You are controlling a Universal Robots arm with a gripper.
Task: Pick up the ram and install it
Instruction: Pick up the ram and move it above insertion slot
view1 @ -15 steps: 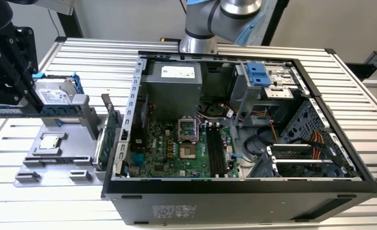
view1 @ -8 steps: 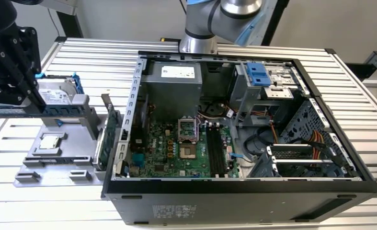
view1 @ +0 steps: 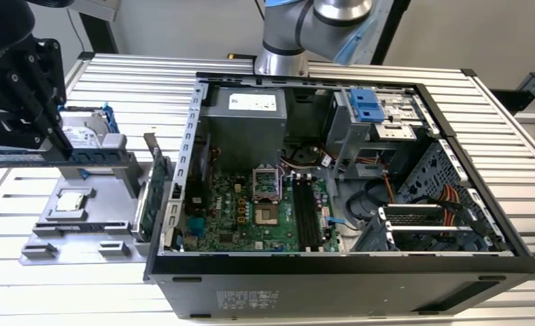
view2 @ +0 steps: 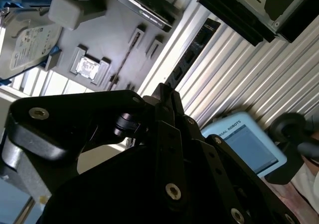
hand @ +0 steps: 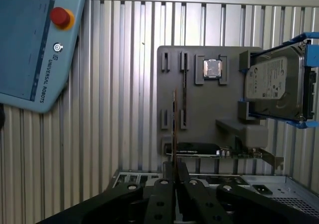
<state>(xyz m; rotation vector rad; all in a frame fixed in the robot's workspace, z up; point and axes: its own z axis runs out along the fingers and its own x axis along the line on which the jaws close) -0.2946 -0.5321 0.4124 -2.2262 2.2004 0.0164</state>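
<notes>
The ram (view1: pixel 85 157) is a long blue stick held level and lengthwise, above the grey holder plate (view1: pixel 85 224) at the exterior view's left. My black gripper (view1: pixel 57 146) is shut on it near its middle. In the first wrist view the ram (hand: pixel 174 119) shows edge-on as a thin line running out from my fingertips (hand: pixel 172 171) over the holder plate (hand: pixel 199 109). The second wrist view shows my gripper (view2: pixel 163 97) from behind, above the same plate (view2: pixel 99 35). The open computer case (view1: pixel 485 224) lies to the exterior view's right, with dark memory slots (view1: pixel 305 212) on its motherboard.
On the holder plate sit a silver processor chip (view1: pixel 71 202), a hard drive in a blue bracket (hand: pixel 274 82) and a green expansion card (view1: pixel 155 193) standing on edge beside the case. A blue teach pendant (hand: pixel 30 45) lies on the slatted table. The arm's base (view1: pixel 281 61) stands behind the case.
</notes>
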